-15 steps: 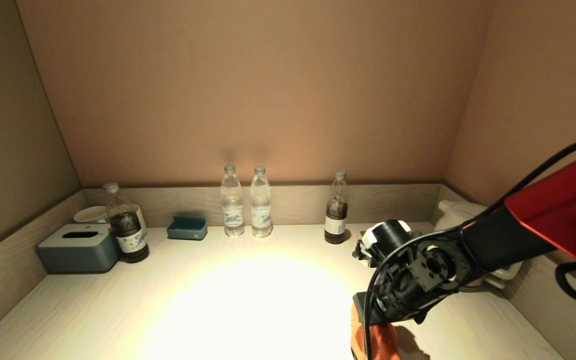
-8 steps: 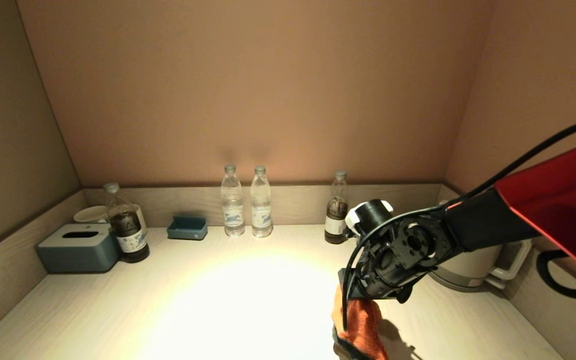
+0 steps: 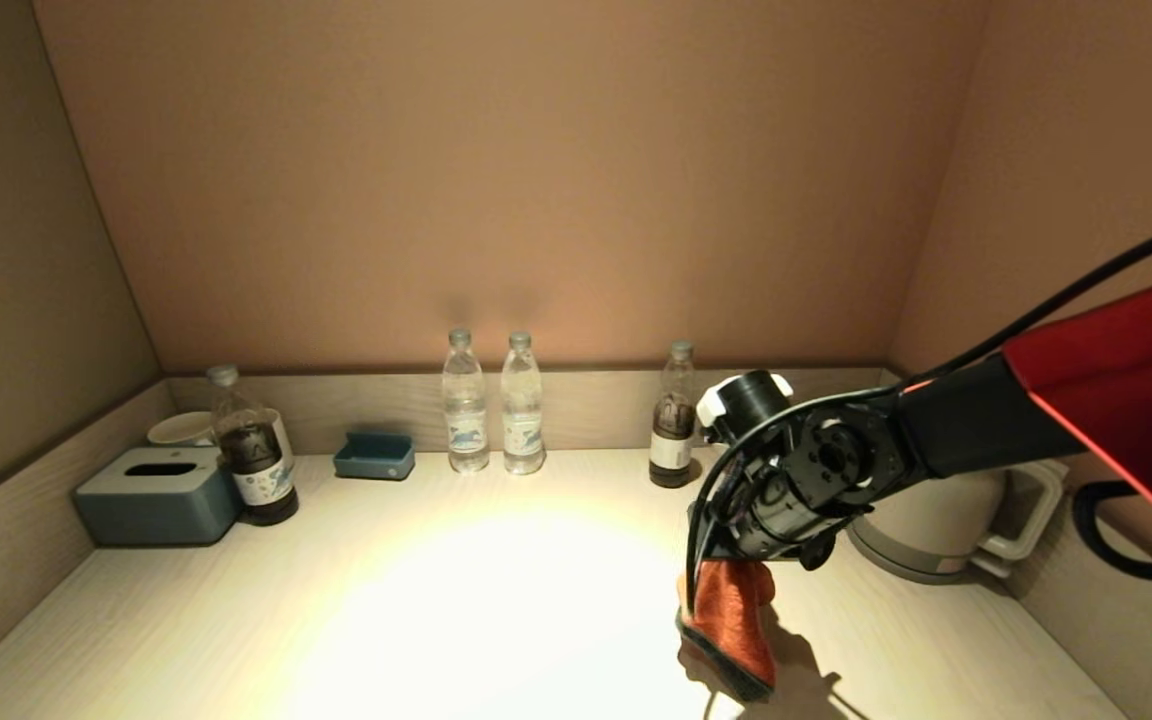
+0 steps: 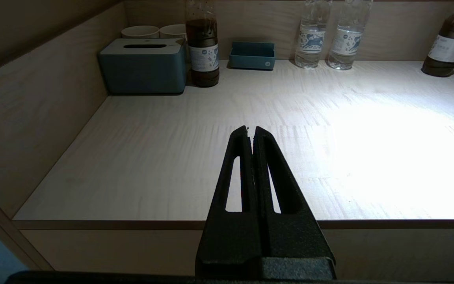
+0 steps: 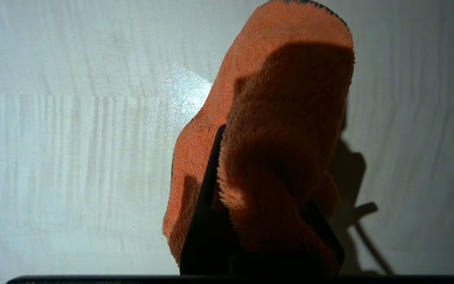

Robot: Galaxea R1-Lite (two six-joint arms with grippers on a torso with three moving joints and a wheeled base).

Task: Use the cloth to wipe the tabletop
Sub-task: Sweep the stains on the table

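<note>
An orange fluffy cloth [image 3: 731, 622] hangs from my right gripper [image 3: 726, 580] over the right part of the light wooden tabletop [image 3: 496, 600]. In the right wrist view the cloth [image 5: 274, 130] is bunched between the black fingers [image 5: 207, 205] and covers most of them, and my right gripper [image 5: 262, 173] is shut on it. The cloth's lower end hangs close to the tabletop [image 5: 73, 138]; I cannot tell if it touches. My left gripper [image 4: 250, 132] is shut and empty, parked over the table's front edge at the left.
Along the back wall stand a blue tissue box [image 3: 158, 494], a dark bottle [image 3: 251, 455], white cups [image 3: 181, 428], a small blue tray [image 3: 374, 455], two clear water bottles [image 3: 491, 405] and another dark bottle [image 3: 674, 425]. A white kettle [image 3: 946, 520] stands at the right, behind my right arm.
My right gripper has risen and moved back from the front edge with the cloth. The cloth now hangs higher in full view, and the kettle is uncovered.
</note>
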